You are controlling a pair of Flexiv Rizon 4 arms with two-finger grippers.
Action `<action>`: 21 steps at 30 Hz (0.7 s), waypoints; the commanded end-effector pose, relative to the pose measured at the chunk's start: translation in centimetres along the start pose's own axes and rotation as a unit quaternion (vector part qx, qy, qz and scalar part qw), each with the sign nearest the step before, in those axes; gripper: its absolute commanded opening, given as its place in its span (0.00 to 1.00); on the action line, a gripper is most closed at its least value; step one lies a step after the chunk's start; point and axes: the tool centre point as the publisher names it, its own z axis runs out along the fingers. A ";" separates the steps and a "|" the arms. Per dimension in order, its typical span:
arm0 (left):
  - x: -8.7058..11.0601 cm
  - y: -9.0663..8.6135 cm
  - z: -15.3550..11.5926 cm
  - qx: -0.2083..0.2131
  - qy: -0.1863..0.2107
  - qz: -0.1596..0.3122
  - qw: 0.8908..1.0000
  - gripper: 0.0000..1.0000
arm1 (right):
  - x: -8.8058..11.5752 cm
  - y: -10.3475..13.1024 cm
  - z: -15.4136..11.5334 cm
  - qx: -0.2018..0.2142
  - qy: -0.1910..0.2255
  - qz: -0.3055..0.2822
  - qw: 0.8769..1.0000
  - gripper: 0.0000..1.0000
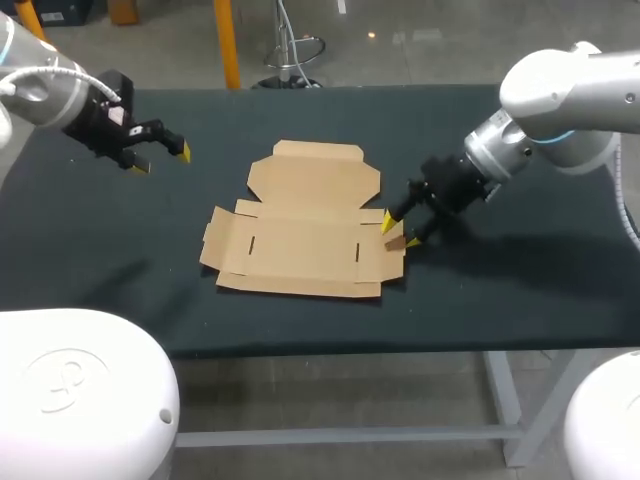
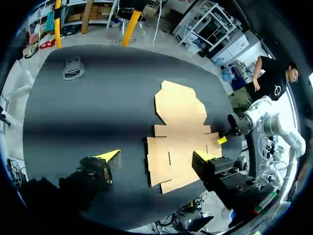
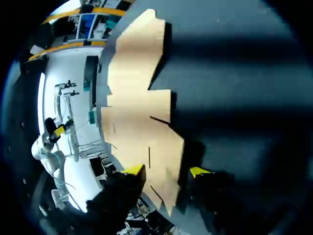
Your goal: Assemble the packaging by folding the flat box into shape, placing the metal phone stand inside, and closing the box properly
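At the right flap (image 1: 390,258) of the box (image 1: 300,240), the nearer right gripper (image 1: 400,232) straddles its edge, jaws parted, gripping nothing, while the left gripper (image 1: 162,160) hangs open, well apart.

Brown cardboard box (image 1: 300,225) flat, unfolded, ctr of table; grey metal phone stand (image 2: 72,68) lies well apart from it

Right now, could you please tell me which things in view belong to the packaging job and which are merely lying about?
For the job:
flat cardboard box
metal phone stand, lying apart from the box
right pincer, open astride the box's side flap
left pincer, open, off to the box's side

Not the job's own:
black table, which bears them
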 end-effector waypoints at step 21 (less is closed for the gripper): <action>-0.1 0.0 0.1 -0.007 0.001 0.000 1.000 1.00 | 0.3 -1.2 0.4 -0.058 0.036 -0.008 0.998 0.00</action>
